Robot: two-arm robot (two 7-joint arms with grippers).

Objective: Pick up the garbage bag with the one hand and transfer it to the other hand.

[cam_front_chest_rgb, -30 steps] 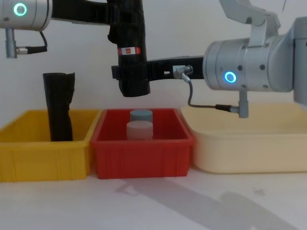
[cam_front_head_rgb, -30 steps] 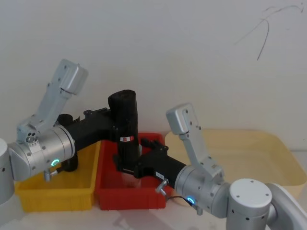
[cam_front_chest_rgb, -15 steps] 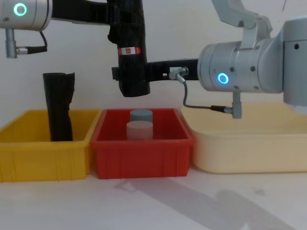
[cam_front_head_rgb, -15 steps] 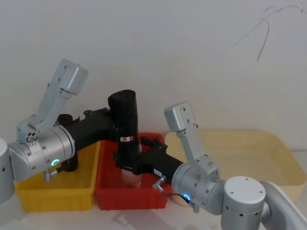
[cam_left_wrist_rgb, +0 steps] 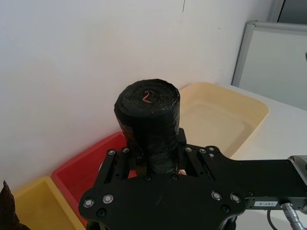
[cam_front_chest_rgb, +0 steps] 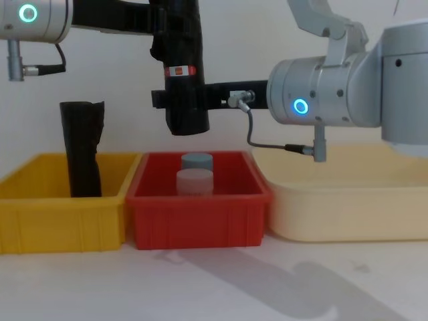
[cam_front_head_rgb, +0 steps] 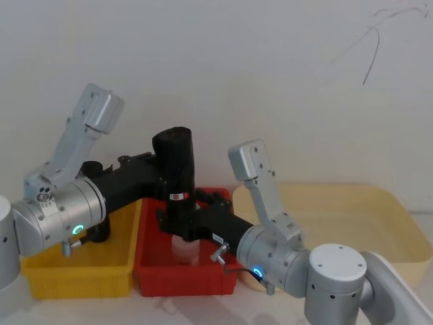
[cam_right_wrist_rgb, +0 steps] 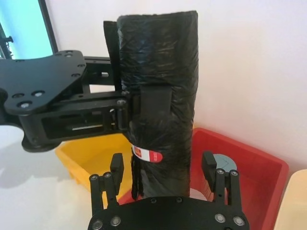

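Head view: the right pincer [cam_front_head_rgb: 181, 222] has slid further in over the last second and now reaches the lower end of the bag [cam_front_head_rgb: 177, 159], above the red bin [cam_front_head_rgb: 152, 271]. The left pincer [cam_front_head_rgb: 169, 177] clamps the bag higher up.

Right wrist view: the right fingers [cam_right_wrist_rgb: 116, 168] stand spread either side of the bag, not touching it.

Chest view: the bag hangs upright in the air. It looks ready for the right pincer to close.

A white table [cam_front_chest_rgb: 214, 287] spans the bottom of the chest view. Three open containers stand on it in a row. A yellow bin [cam_front_chest_rgb: 60, 231] is at lower left, a red bin [cam_front_chest_rgb: 197, 224] just beside it at centre, and a wide cream tub [cam_front_chest_rgb: 348, 217] at lower right, close against the red one.
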